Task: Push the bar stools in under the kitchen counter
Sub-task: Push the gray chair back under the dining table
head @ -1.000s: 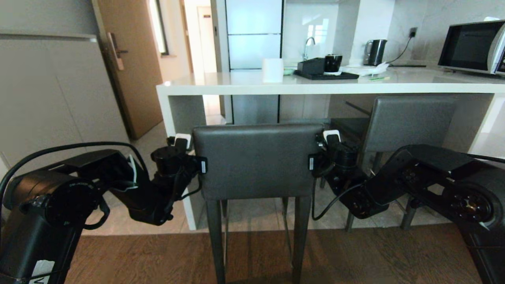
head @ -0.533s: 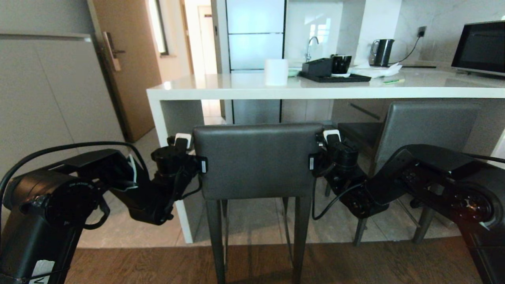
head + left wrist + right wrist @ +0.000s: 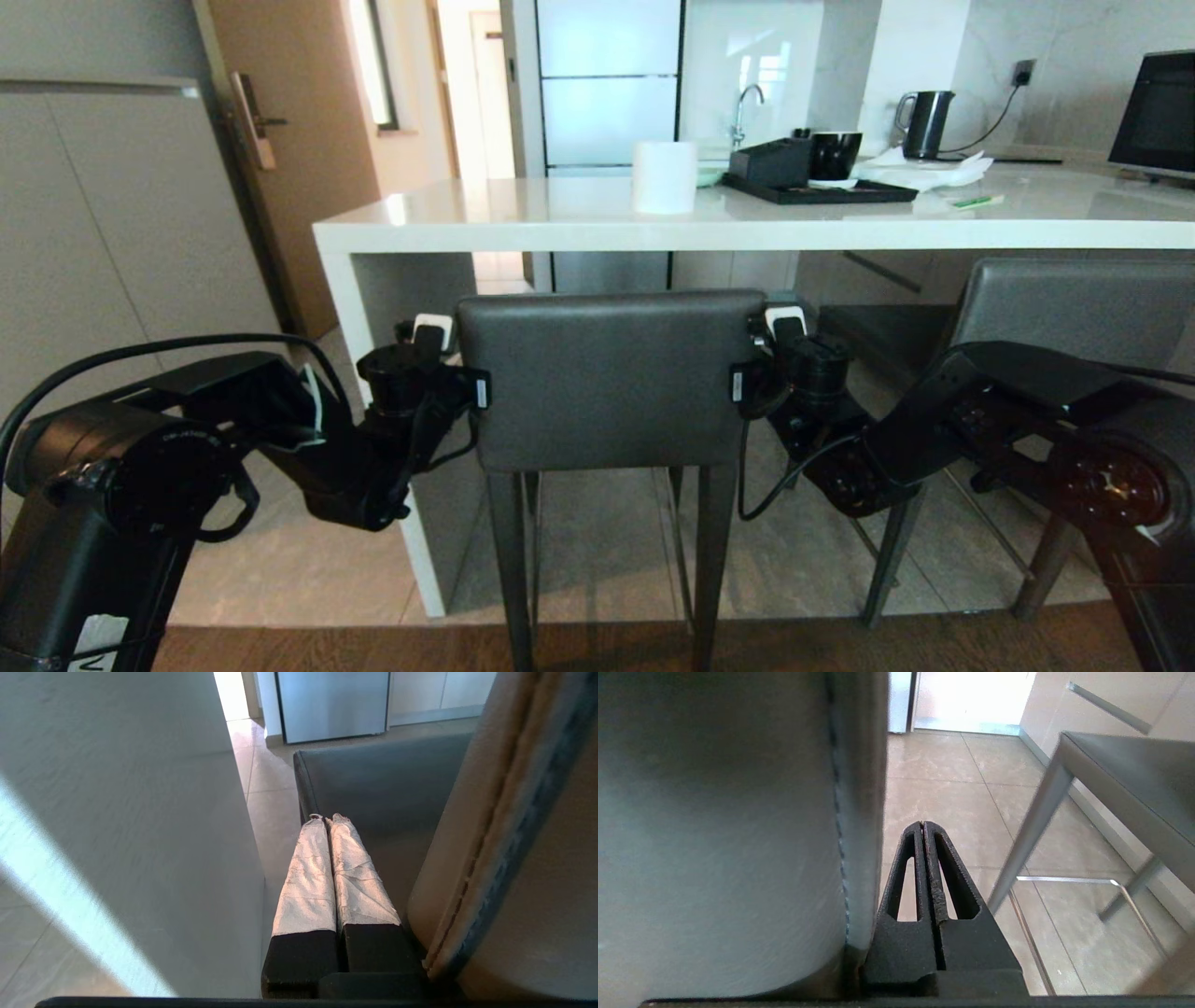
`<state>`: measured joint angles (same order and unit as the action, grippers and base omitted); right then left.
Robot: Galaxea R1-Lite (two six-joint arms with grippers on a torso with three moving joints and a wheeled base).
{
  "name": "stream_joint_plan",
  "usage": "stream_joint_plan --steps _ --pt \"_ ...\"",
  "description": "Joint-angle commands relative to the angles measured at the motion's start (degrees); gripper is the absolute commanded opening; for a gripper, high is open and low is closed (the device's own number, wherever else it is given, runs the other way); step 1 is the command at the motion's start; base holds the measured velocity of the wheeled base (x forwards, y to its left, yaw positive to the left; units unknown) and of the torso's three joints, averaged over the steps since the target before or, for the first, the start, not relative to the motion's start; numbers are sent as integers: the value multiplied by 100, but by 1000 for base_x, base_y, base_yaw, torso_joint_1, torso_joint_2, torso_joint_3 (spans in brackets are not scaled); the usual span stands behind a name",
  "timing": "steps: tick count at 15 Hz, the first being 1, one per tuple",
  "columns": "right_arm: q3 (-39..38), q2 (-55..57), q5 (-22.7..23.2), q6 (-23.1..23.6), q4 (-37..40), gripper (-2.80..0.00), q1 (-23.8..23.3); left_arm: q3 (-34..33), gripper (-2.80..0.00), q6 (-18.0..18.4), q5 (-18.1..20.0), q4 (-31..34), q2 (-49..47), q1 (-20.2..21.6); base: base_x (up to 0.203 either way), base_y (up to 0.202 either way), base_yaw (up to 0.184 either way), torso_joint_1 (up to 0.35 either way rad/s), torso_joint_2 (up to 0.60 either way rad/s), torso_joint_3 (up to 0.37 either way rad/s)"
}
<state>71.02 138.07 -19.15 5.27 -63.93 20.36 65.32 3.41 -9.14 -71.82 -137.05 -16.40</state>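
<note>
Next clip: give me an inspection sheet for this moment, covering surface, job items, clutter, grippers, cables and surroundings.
Surface: glossy white stone kitchen counter, grey tile floor beneath, wood floor nearer the robot.
Job's things: near dark grey leather-backed bar stool stands in front of the counter edge; second matching bar stool sits at the right, its seat under the slab.
Clutter: white paper roll, black tray with a black cup, black electric kettle, crumpled white paper.
Grippers: left gripper beside the near backrest's left edge, right gripper beside its right edge; both with jaws shut, holding nothing.
Cables: black cable loops on both arms, clear of the stool legs.
Surroundings: wooden door at left, faucet behind.
</note>
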Motion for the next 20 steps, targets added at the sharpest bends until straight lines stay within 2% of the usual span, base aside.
stream_joint_plan --steps 1,7,10,13,17,19,20 --pt "-9 -8 -10 9 -31 -280 3 7 -280 1 -9 -51 11 5 188 0 1 2 2 2" --pt "-112 -49 -18 -8 -54 -280 3 -3 -280 -19 -5 -105 17 -7 174 0 1 5 3 3" --pt "-484 -165 -11 -24 -278 -280 -5 -171 -280 -16 18 -287 106 14 0 0 0 0 0 0" --pt "-801 -339 -10 -38 -473 -280 -5 -635 -280 -32 -3 -320 326 24 0 0 0 0 0 0" --pt "-1356 -674 -1 -242 -706 -280 -425 -1313 -280 -53 107 -429 604 684 0 0 0 0 0 0" --pt "-1830 -1020 1 -531 -741 -280 -607 -1881 -280 -45 448 -1226 678 951 0 0 0 0 0 0" --pt "-2114 -1211 4 -627 -774 -280 -639 -2270 -280 -41 606 -1380 732 1021 0 0 0 0 0 0"
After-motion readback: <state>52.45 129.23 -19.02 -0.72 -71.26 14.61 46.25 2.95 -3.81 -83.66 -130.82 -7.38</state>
